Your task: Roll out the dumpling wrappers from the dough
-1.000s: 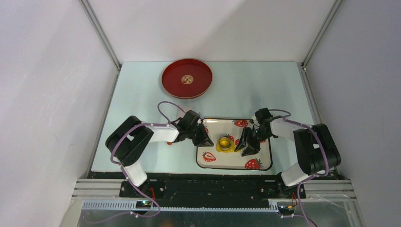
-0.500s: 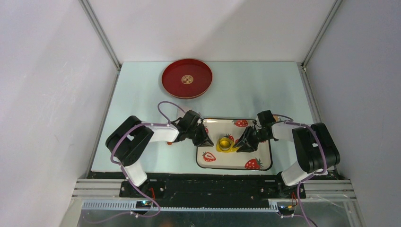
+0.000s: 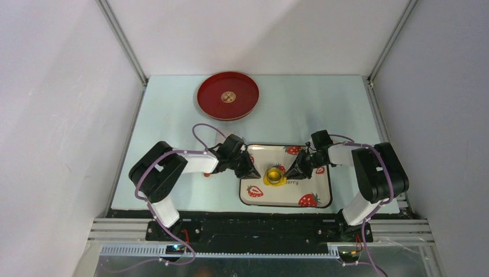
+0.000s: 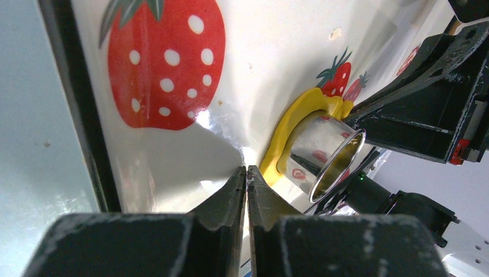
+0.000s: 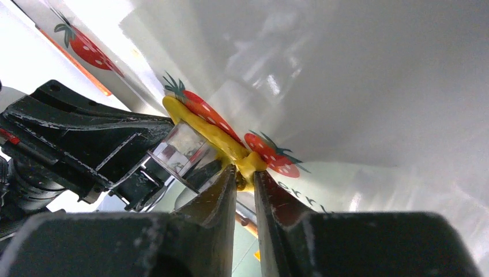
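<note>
1. Closing in, your right gripper [image 5: 244, 173] has narrowed its jaws until they pinch the edge of the dough [image 5: 202, 127]; peeling the trim away from the cut looks next.
2. Your left gripper [image 4: 247, 172] stays pressed together and empty, tips on the tray [image 3: 279, 195] beside the dough.
3. The dough lies mid-tray, a thin irregular yellow collar around the steel ring cutter [image 4: 328, 153].

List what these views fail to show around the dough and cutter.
- Inside the metal cutter: too small in the top view, side-on in both wrist views; any cut disc is hidden.
- Right gripper: the dough edge sits between its jaws in the right wrist view; actual grip unclear.
- Dough beyond the cutter, left wrist view: hidden behind it.
</note>
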